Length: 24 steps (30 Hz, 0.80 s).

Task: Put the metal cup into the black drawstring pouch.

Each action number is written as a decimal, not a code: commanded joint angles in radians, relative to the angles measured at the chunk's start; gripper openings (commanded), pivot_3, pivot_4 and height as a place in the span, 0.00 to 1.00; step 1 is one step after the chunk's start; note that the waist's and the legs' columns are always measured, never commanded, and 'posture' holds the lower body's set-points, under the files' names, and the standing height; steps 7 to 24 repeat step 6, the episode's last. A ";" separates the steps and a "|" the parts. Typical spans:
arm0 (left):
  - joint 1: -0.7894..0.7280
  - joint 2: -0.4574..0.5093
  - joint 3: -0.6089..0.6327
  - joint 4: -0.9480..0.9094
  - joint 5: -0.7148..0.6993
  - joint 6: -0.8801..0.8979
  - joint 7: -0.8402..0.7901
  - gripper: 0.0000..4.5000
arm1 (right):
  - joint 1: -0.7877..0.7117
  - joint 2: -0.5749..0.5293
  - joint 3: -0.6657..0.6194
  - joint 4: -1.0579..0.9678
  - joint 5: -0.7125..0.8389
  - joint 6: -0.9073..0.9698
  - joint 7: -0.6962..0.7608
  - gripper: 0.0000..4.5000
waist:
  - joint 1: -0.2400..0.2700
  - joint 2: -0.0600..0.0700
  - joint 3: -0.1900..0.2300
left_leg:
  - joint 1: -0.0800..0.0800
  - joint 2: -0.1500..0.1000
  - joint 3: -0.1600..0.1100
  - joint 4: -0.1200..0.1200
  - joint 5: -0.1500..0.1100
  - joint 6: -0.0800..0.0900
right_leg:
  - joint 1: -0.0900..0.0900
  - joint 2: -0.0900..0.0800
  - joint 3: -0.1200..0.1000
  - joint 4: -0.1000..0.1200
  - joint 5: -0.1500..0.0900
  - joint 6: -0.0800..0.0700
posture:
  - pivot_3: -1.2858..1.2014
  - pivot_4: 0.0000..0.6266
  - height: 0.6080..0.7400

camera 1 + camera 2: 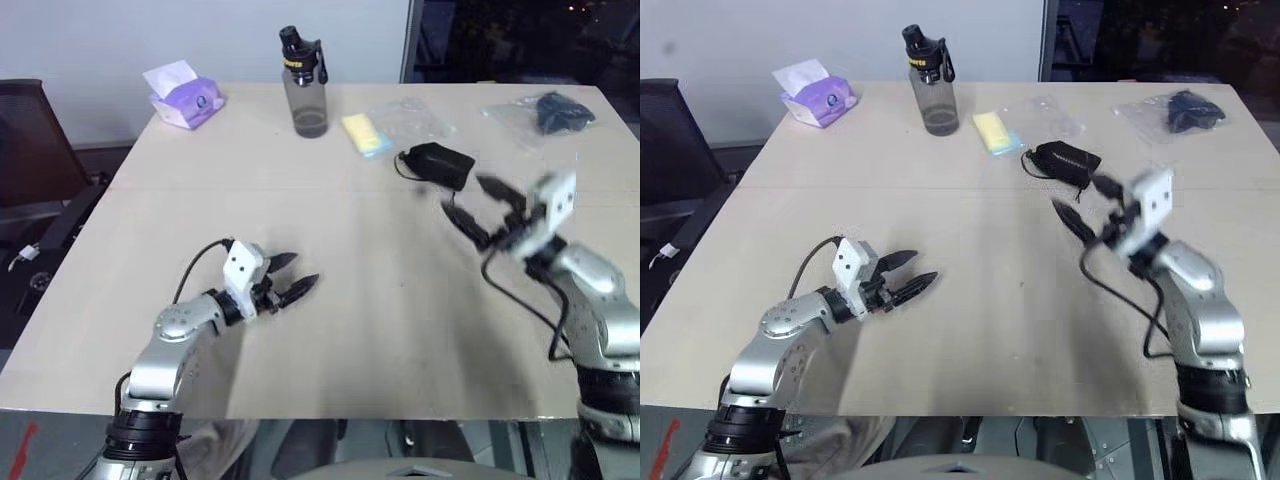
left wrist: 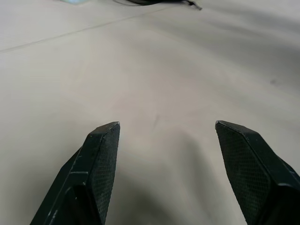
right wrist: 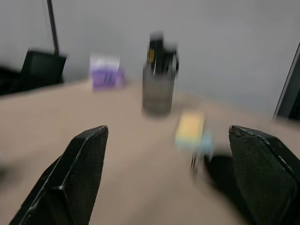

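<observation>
Nearest the camera, the left gripper (image 1: 297,274) hangs low over the bare front part of the table (image 1: 380,330), its two black fingers apart with nothing between them, pointing toward the table's middle. On the other side the right gripper (image 1: 1087,208) is raised a little higher, its fingers spread wide and empty, aimed toward the far left of the table.

Just beyond the right gripper lies the black drawstring pouch (image 1: 1064,161), a soft dark bundle resting flat on the table, its long axis running roughly left to right, with a thin cord trailing from its left end. Whether its mouth is open cannot be told.

Behind it sit a yellow sponge (image 1: 360,133) on a clear plastic wrapper (image 1: 412,119), a tall grey bottle (image 1: 304,85) with a black cap standing upright, and a purple tissue pack (image 1: 185,98) at the far left. At the far right corner a dark item lies inside a clear plastic bag (image 1: 545,112).
</observation>
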 commanded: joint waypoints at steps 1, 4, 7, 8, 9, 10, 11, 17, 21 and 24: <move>0.026 -0.016 0.030 -0.052 0.000 -0.030 0.036 0.74 | 0.050 -0.064 -0.056 0.165 0.002 -0.195 0.208 0.92 | -0.006 0.002 0.001 | 0.000 0.000 0.001 0.000 0.000 0.000 | 0.000 0.000 0.001 0.000 0.000 0.000 | 0.52 0.24 1.00; 0.049 -0.027 0.030 -0.076 0.000 -0.020 0.058 0.74 | 0.060 -0.114 -0.073 0.348 -0.012 -0.308 0.305 0.92 | -0.010 0.002 0.001 | 0.005 0.002 0.004 0.000 0.000 0.000 | 0.003 0.001 0.003 0.000 0.001 0.000 | 0.52 0.24 1.00; 0.056 -0.035 0.034 -0.077 0.005 -0.023 0.074 0.74 | 0.045 -0.137 -0.081 0.448 -0.017 -0.366 0.356 0.92 | -0.010 0.002 0.001 | 0.007 0.003 0.005 0.000 0.000 0.000 | 0.004 0.002 0.004 0.001 0.001 0.000 | 0.52 0.24 1.00; 0.056 -0.035 0.034 -0.077 0.005 -0.023 0.074 0.74 | 0.045 -0.137 -0.081 0.448 -0.017 -0.366 0.356 0.92 | -0.010 0.002 0.001 | 0.007 0.003 0.005 0.000 0.000 0.000 | 0.004 0.002 0.004 0.001 0.001 0.000 | 0.52 0.24 1.00; 0.056 -0.035 0.034 -0.077 0.005 -0.023 0.074 0.74 | 0.045 -0.137 -0.081 0.448 -0.017 -0.366 0.356 0.92 | -0.010 0.002 0.001 | 0.007 0.003 0.005 0.000 0.000 0.000 | 0.004 0.002 0.004 0.001 0.001 0.000 | 0.52 0.24 1.00; 0.056 -0.035 0.034 -0.077 0.005 -0.023 0.074 0.74 | 0.045 -0.137 -0.081 0.448 -0.017 -0.366 0.356 0.92 | -0.010 0.002 0.001 | 0.007 0.003 0.005 0.000 0.000 0.000 | 0.004 0.002 0.004 0.001 0.001 0.000 | 0.52 0.24 1.00; 0.056 -0.035 0.034 -0.077 0.005 -0.023 0.074 0.74 | 0.045 -0.137 -0.081 0.448 -0.017 -0.366 0.356 0.92 | -0.010 0.002 0.001 | 0.007 0.003 0.005 0.000 0.000 0.000 | 0.004 0.002 0.004 0.001 0.001 0.000 | 0.52 0.24 1.00; 0.056 -0.035 0.034 -0.077 0.005 -0.023 0.074 0.74 | 0.045 -0.137 -0.081 0.448 -0.017 -0.366 0.356 0.92 | -0.010 0.002 0.001 | 0.007 0.003 0.005 0.000 0.000 0.000 | 0.004 0.002 0.004 0.001 0.001 0.000 | 0.52 0.24 1.00; 0.056 -0.035 0.034 -0.077 0.005 -0.023 0.074 0.74 | 0.045 -0.137 -0.081 0.448 -0.017 -0.366 0.356 0.92 | -0.010 0.002 0.001 | 0.007 0.003 0.005 0.000 0.000 0.000 | 0.004 0.002 0.004 0.001 0.001 0.000 | 0.52 0.24 1.00; 0.056 -0.035 0.034 -0.077 0.005 -0.023 0.074 0.74 | 0.045 -0.137 -0.081 0.448 -0.017 -0.366 0.356 0.92 | -0.010 0.002 0.001 | 0.007 0.003 0.005 0.000 0.000 0.000 | 0.004 0.002 0.004 0.001 0.001 0.000 | 0.52 0.24 1.00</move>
